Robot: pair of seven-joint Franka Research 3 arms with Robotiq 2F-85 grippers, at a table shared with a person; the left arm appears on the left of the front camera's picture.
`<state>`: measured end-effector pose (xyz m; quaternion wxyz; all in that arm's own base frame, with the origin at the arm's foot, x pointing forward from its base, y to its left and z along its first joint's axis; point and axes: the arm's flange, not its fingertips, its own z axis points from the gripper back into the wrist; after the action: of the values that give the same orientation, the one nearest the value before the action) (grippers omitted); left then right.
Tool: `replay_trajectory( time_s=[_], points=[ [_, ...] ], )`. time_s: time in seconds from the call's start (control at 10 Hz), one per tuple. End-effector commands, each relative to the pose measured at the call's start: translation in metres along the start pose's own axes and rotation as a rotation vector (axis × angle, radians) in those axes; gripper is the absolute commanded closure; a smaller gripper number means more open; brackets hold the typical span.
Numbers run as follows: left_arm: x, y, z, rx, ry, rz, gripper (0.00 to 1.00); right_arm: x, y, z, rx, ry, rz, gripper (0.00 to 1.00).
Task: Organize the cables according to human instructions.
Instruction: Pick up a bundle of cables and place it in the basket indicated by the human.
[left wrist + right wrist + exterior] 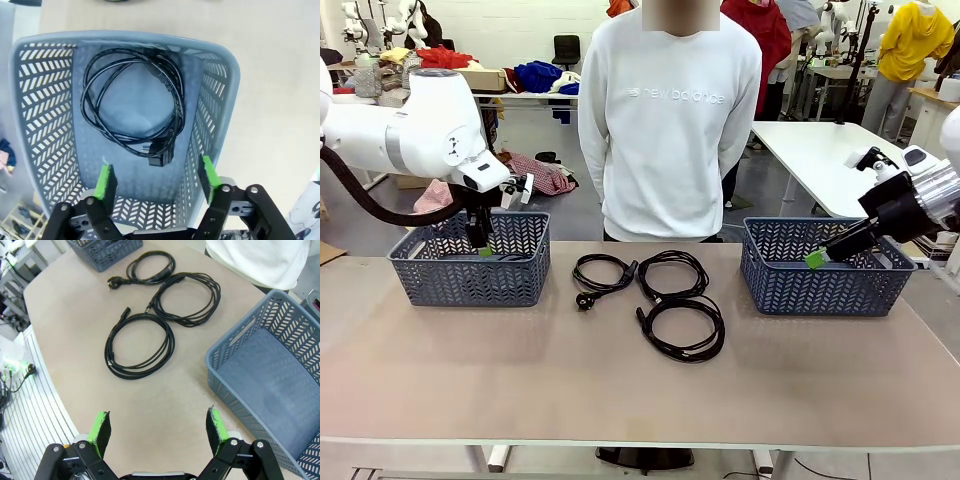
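Observation:
One coiled black cable lies flat on the floor of the left grey basket, its plug toward my left gripper. That gripper hangs open just above it with nothing between its green pads; in the front view the left gripper dips into the left basket. Three more cables lie coiled on the table's middle, seen also as cables. My right gripper is open and empty, hovering at the right basket's near rim.
The right grey basket holds nothing. A person in a white sweatshirt stands at the far edge behind the cables, hands out of sight. The near half of the table is bare.

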<state>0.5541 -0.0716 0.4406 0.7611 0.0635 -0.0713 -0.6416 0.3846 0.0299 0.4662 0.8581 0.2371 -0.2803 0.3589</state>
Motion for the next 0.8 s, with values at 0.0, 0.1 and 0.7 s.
replay_trajectory(
  time_s=[0.0, 0.1, 0.7],
  points=[
    [-0.0020, -0.0001, 0.0048, -0.023, -0.025, 0.014, 0.00, 0.0013, -0.0036, -0.0001, 0.016, -0.024, 0.019, 0.00],
    [-0.0026, -0.0003, 0.0047, -0.026, -0.027, 0.017, 0.00, 0.0013, -0.0036, -0.0001, 0.016, -0.024, 0.019, 0.00],
    [0.0003, -0.0009, 0.0006, -0.013, -0.018, 0.018, 0.00, 0.0013, -0.0036, -0.0001, 0.016, -0.024, 0.019, 0.00]
  ],
)
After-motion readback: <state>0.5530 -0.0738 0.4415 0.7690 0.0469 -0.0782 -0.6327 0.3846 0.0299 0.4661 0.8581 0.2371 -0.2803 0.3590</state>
